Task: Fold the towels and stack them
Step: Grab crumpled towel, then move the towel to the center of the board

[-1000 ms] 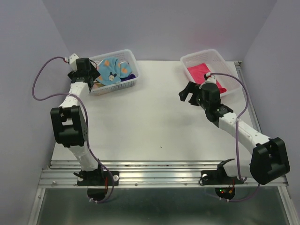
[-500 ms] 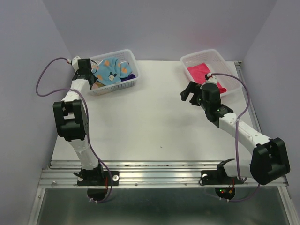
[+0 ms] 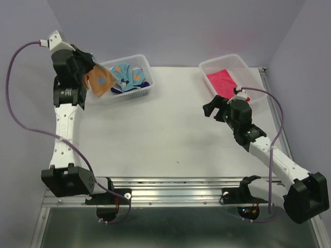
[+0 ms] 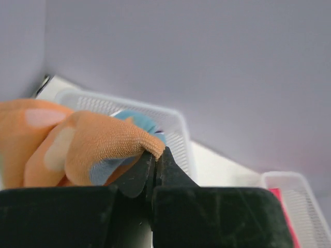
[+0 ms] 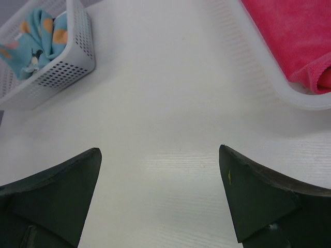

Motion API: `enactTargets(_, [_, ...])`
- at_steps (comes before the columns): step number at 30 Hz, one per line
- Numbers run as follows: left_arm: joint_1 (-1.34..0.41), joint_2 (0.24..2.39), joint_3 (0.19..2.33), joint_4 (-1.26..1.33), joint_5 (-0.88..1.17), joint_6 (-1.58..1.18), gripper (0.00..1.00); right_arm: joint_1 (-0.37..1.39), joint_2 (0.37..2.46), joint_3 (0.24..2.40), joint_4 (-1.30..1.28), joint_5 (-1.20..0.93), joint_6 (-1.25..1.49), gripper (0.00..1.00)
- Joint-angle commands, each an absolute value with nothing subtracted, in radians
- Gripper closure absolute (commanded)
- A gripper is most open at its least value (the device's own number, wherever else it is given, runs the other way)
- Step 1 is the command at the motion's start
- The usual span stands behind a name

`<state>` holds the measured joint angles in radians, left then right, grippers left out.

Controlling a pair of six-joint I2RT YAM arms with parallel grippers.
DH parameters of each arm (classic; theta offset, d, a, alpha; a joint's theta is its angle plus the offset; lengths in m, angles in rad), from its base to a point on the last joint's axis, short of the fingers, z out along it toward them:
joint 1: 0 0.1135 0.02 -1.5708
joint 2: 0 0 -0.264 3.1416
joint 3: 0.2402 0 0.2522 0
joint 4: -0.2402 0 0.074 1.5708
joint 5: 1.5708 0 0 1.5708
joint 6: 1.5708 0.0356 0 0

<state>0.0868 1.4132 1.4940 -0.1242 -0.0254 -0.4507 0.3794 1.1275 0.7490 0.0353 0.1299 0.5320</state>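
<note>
Left claw (image 4: 154,158) is clamped on the peach-orange towel (image 3: 100,81), held up at the upper left of the frame beside the basket (image 3: 130,94) containing the blue spotted towel (image 3: 127,75), while the right claw (image 5: 158,150) hangs with fingers apart over the bench (image 3: 170,134) near the pink-red towel (image 3: 221,80).

Purple towel (image 3: 146,84) lies mostly hidden (under the blue towel (image 3: 128,76)).

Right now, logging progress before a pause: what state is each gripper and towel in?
left gripper: shut on orange towel
orange towel: hanging bunched, off the table
right gripper: open, empty, over table
blue towel: crumpled in left basket
pink towel: lying in right basket
</note>
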Motion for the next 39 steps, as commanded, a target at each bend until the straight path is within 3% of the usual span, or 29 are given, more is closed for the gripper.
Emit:
enactTargets(1, [0.089, 1.295, 1.597, -0.045, 0.18, -0.465, 1.0, 0.377, 1.023, 0.71, 0.063, 0.118, 0.557, 0.0])
enactTargets(5, [0.034, 1.212, 1.654, -0.031, 0.336, -0.497, 1.0, 0.377, 0.936, 0.672, 0.055, 0.109, 0.578, 0.0])
enactTargets(9, [-0.128, 1.149, 1.631, -0.02, 0.35, -0.496, 1.0, 0.377, 0.852, 0.652, 0.003, 0.109, 0.601, 0.0])
enactTargets(19, [-0.549, 1.074, 1.223, 0.126, 0.267, -0.609, 1.0, 0.377, 0.758, 0.635, -0.089, 0.078, 0.627, 0.0])
enactTargets(27, [-0.591, 1.083, 1.072, 0.01, 0.02, -0.604, 0.99, 0.377, 0.799, 0.638, -0.091, 0.045, 0.623, 0.0])
enactTargets(32, [-0.591, 1.147, 1.142, -0.152, -0.205, -0.603, 1.0, 0.379, 0.851, 0.644, -0.087, 0.049, 0.617, 0.0])
enactTargets(39, [-0.653, 1.3, 1.224, -0.092, -0.134, -0.561, 1.0, 0.377, 0.885, 0.637, -0.064, 0.064, 0.604, 0.0])
